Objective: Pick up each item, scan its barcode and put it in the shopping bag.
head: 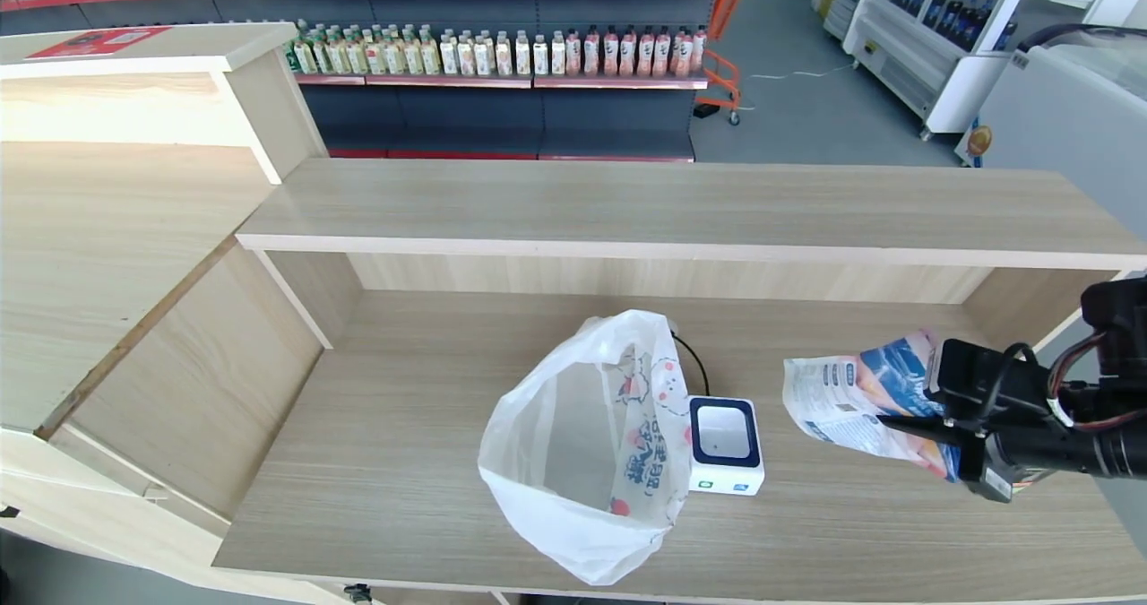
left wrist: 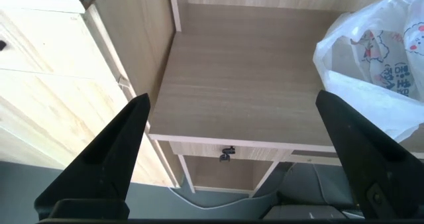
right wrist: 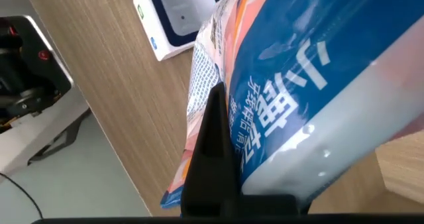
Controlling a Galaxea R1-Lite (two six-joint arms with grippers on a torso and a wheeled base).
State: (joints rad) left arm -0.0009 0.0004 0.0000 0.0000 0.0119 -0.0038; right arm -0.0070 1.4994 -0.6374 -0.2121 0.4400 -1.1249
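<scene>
The right gripper clamps a blue-and-orange snack packet, covering its right end; the left gripper stands spread, empty.

Left jaws apart, right jaws clamped.
</scene>
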